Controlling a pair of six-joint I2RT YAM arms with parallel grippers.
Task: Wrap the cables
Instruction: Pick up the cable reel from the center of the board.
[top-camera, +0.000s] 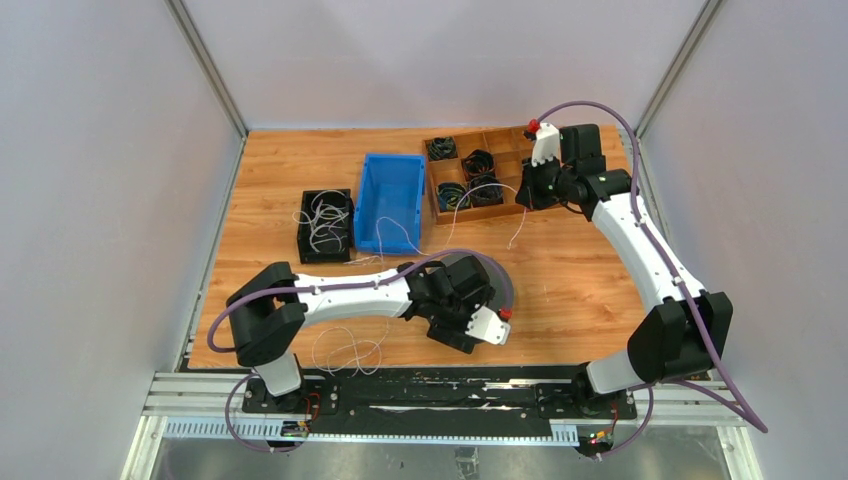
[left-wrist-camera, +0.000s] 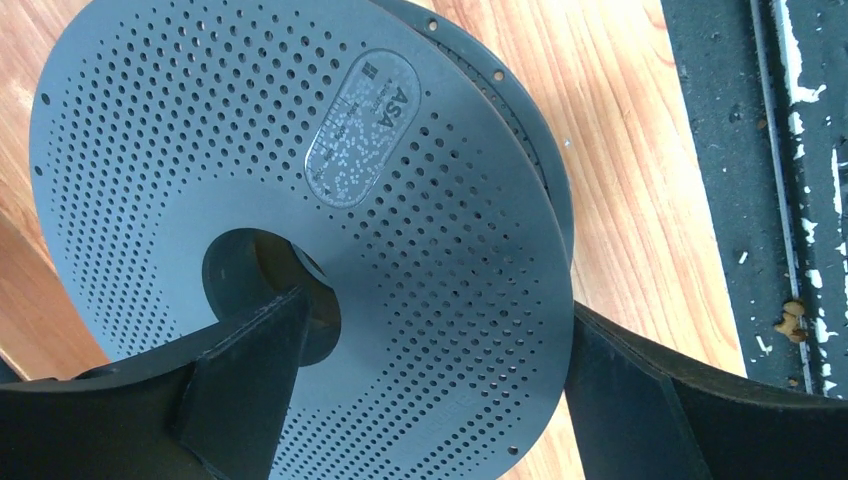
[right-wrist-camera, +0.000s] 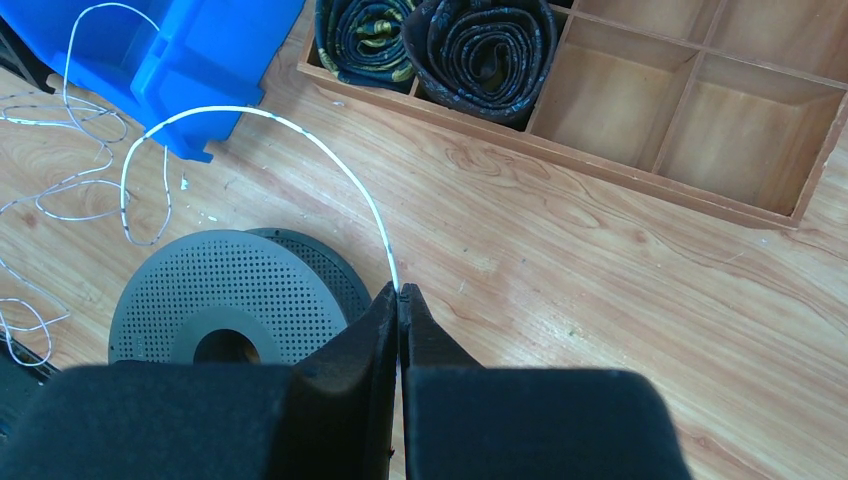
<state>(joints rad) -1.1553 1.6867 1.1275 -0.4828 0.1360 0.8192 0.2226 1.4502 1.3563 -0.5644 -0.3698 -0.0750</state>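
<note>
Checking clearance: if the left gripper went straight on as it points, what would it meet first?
The grey spool, its perforated disc filling the view ahead of the open left gripper; one finger sits by its hub hole. Depth is unclear, so it may already touch.

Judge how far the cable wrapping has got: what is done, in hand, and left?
Done: nothing yet; no wire shows on the grey spool. In hand: the right pincer is shut on one white cable, and the left pincer stands open astride the spool. Left: winding that cable, plus the loose strands in the black box and on the table.
</note>
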